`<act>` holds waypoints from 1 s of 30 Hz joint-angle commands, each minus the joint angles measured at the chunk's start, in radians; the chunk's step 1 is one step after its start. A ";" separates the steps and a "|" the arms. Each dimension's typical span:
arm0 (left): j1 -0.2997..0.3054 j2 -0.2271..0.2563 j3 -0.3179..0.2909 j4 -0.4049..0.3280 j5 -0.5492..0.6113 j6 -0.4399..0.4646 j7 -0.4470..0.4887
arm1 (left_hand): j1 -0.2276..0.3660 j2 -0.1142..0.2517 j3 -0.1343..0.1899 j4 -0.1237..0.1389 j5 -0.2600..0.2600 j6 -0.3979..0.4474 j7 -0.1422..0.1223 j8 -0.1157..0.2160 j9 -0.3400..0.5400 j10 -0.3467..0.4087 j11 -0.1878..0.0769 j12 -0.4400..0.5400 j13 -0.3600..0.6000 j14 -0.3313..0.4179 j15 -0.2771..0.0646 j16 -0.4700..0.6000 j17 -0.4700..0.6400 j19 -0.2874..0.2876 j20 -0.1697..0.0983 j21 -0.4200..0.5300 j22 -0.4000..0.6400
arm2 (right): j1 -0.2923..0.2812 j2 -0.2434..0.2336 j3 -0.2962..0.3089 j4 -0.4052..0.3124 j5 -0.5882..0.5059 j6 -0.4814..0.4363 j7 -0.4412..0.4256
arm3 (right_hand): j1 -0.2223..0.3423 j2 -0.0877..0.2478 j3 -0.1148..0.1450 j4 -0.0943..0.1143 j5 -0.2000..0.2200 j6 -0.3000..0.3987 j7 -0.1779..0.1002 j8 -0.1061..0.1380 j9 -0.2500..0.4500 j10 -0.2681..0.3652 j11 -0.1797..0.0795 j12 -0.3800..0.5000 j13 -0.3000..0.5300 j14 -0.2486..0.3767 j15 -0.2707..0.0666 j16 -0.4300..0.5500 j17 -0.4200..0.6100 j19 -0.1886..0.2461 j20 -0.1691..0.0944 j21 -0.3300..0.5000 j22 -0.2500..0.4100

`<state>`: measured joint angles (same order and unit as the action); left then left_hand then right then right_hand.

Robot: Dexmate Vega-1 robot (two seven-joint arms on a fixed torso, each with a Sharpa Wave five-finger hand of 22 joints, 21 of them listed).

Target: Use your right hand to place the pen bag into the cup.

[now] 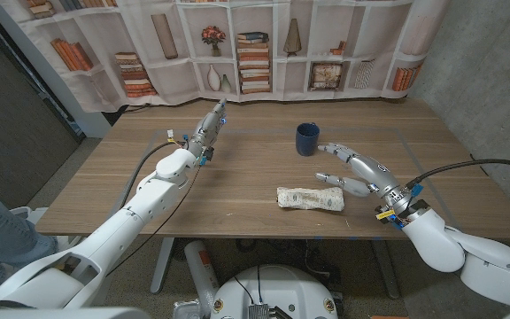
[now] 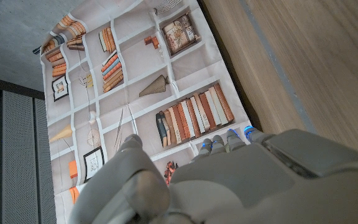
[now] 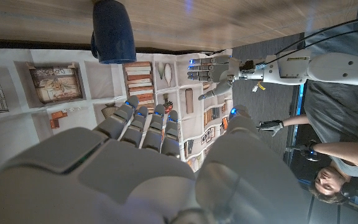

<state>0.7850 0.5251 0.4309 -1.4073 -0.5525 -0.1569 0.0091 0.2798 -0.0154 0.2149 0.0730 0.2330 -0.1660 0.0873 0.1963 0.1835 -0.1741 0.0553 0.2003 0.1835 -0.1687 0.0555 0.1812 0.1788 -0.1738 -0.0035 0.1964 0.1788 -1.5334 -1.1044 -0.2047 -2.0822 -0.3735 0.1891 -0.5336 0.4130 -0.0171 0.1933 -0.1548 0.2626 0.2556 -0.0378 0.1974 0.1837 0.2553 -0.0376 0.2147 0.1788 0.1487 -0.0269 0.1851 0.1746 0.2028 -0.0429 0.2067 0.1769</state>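
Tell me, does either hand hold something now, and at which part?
Nothing is held. The right hand is open beside the pen bag, fingers spread, not gripping it. The left hand is open too, away from the cup.

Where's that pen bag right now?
In the head view the pen bag lies on the table, toward the robot's right, nearer the front edge than the blue cup, just beside the open right hand.
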 commanded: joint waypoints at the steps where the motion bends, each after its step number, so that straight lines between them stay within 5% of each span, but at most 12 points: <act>1: -0.004 0.005 0.000 0.000 -0.001 0.006 -0.007 | 0.013 -0.002 -0.005 -0.002 -0.004 -0.002 -0.001 0.002 0.005 -0.014 -0.008 0.003 0.004 -0.083 -0.005 0.005 0.003 -0.122 0.006 0.005 0.005 | -0.007 -0.019 -0.022 -0.030 -0.036 -0.065 -0.009 | 0.020 -0.003 0.005 -0.007 0.008 0.001 -0.007 0.004 0.004 0.004 -0.009 -0.001 0.004 0.006 -0.006 -0.002 0.001 0.008 -0.027 -0.002 0.002; 30: -0.037 -0.008 0.011 0.051 -0.002 -0.008 -0.040 | 0.015 0.000 -0.009 -0.002 -0.005 -0.001 -0.001 0.002 0.006 -0.013 -0.007 0.004 0.004 -0.084 -0.005 0.005 0.003 -0.125 0.009 0.005 0.005 | 0.018 -0.069 -0.093 -0.104 -0.093 -0.230 0.030 | 0.067 -0.017 0.013 -0.016 0.027 -0.013 -0.025 0.000 0.006 -0.001 -0.015 -0.004 0.004 0.002 -0.009 -0.003 0.002 0.005 -0.025 -0.007 0.002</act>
<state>0.7599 0.5223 0.4403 -1.3827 -0.5503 -0.1533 -0.0183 0.2798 -0.0154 0.2107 0.0688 0.2292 -0.1660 0.0873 0.1963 0.1835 -0.1741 0.0553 0.2003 0.1835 -0.1687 0.0555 0.1812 0.1788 -0.1738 -0.0035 0.1964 0.1788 -1.5320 -1.1561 -0.2656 -2.1606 -0.4406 0.0330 -0.5325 0.4679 -0.0331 0.2048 -0.1661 0.2818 0.2389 -0.0542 0.1974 0.1837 0.2481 -0.0446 0.2089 0.1789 0.1485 -0.0268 0.1851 0.1745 0.2027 -0.0428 0.2029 0.1770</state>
